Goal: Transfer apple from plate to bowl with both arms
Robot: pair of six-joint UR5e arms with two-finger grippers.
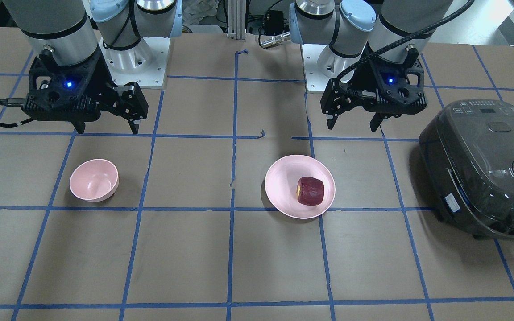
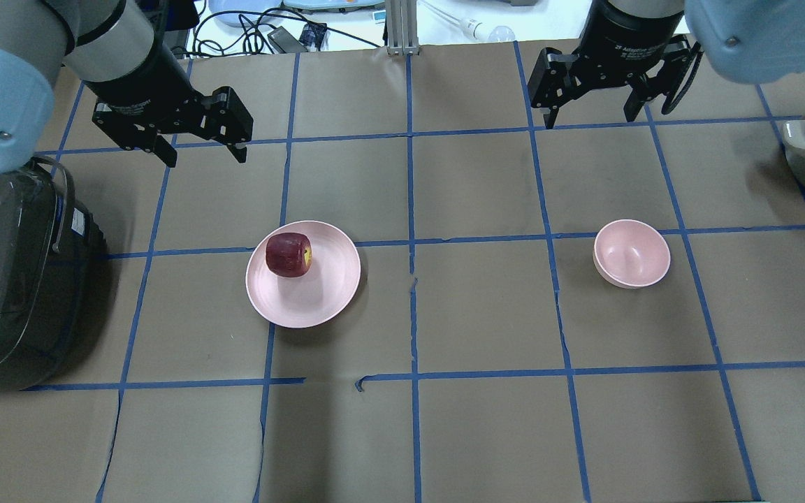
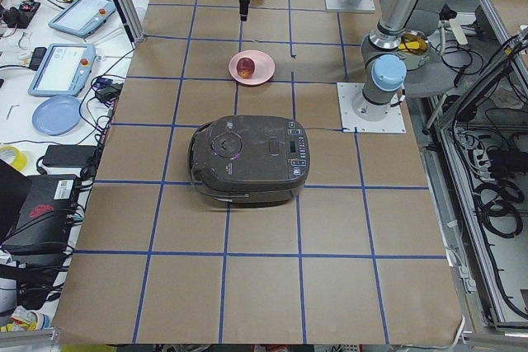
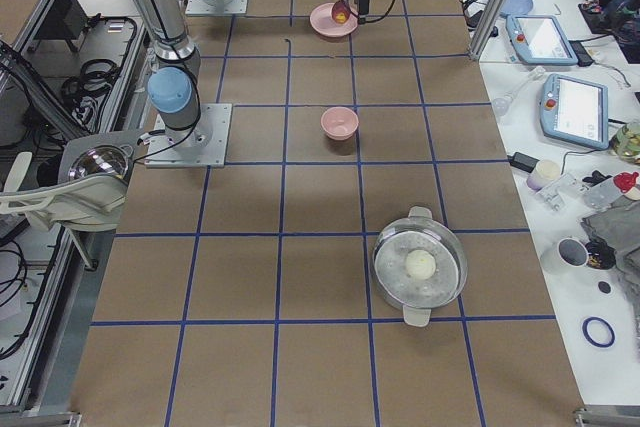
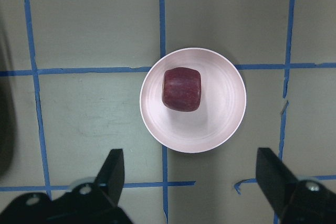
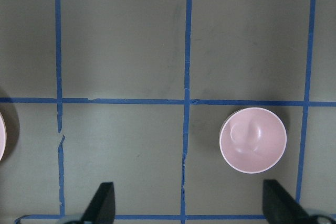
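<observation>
Apple (image 2: 288,254): lay on plate (image 2: 318,300).
Bowl (image 2: 632,253): held nothing.
Left pincer (image 2: 205,159): released.
Right pincer (image 2: 590,121): released.
Progress: transfer not started.

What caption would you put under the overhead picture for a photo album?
Apple on the plate, bowl empty, left gripper and right gripper both open and raised, holding nothing.

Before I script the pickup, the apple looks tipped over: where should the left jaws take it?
Probably from straight above, closing on the rounded red flanks of the apple. It lies on its side on the plate, yellowish end sideways, nothing crowding it.
</observation>
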